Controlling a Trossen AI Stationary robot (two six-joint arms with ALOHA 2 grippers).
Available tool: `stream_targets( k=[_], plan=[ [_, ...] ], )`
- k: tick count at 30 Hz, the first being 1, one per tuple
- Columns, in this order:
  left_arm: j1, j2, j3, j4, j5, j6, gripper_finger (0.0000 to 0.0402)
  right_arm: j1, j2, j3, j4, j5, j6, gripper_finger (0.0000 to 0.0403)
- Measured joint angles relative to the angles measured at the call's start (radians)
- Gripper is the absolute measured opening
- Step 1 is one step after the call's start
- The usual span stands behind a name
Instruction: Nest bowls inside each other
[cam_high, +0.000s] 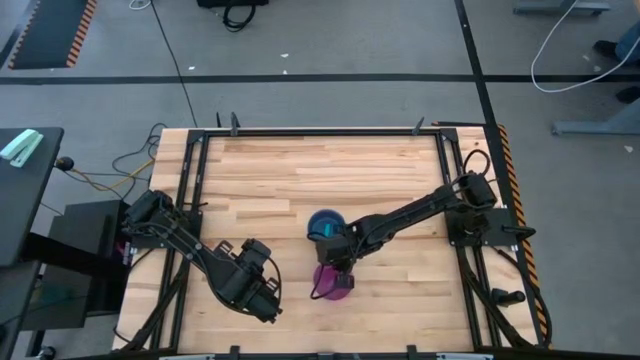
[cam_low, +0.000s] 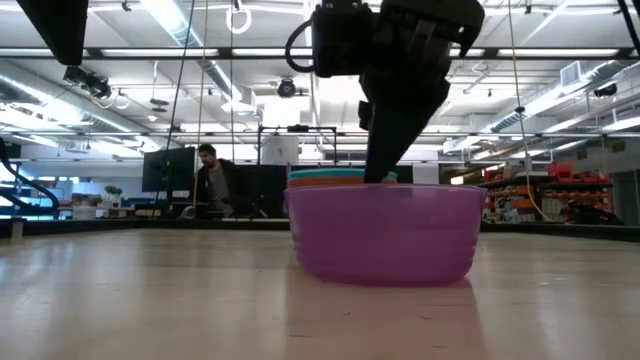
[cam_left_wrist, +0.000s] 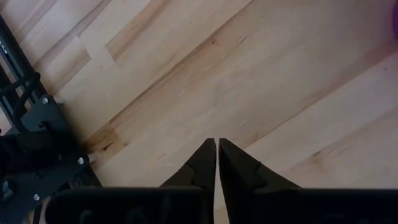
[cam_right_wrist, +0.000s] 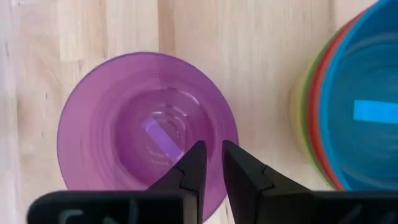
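Note:
A purple bowl (cam_high: 328, 287) (cam_low: 385, 235) (cam_right_wrist: 124, 124) stands upright on its base on the wood near the table's near-middle. Just beyond it stands a nested stack of bowls (cam_high: 323, 222) (cam_right_wrist: 367, 93) (cam_low: 335, 176) with blue on top; orange, green and yellow rims show below it, and pink does not show. My right gripper (cam_high: 335, 262) (cam_right_wrist: 213, 149) reaches down toward the purple bowl's rim on the side facing the stack. My left gripper (cam_high: 268, 305) (cam_left_wrist: 216, 146) hovers shut over bare wood to the left of the bowls. My right gripper is just above the purple bowl's rim (cam_right_wrist: 231, 127) on the side toward the stack, with the rim not yet between its two nearly closed fingers. Both fingers are above the bowl, over its inner side. The fingers come from above, pointing down. The bowl stands upright with its base on the table.
Black frame rails (cam_high: 190, 200) run along the table's left and right sides, and the arm bases sit on them. Open wood (cam_high: 330, 165) lies toward the far edge. A person (cam_low: 210, 175) sits at monitors in the room behind.

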Motion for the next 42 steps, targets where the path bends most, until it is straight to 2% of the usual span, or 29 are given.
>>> stream_targets(
  k=[13, 23, 35, 42],
  plan=[
    [0.000, 0.000, 0.000, 0.007, 0.000, 0.000, 0.0011, 0.000, 0.016, -0.002, -0.066, 0.029, 0.014, 0.0060],
    [0.000, 0.000, 0.000, 0.011, 0.000, 0.000, 0.0029, 0.000, 0.017, -0.003, -0.070, 0.032, 0.019, 0.0060],
    [0.000, 0.000, 0.000, 0.011, 0.000, 0.000, 0.0011, 0.000, 0.023, -0.004, -0.069, 0.032, 0.019, 0.0060],
    [0.000, 0.000, 0.000, 0.011, 0.000, 0.000, 0.0026, -0.001, 0.023, -0.062, -0.033, 0.032, 0.019, 0.0060]
  ],
)
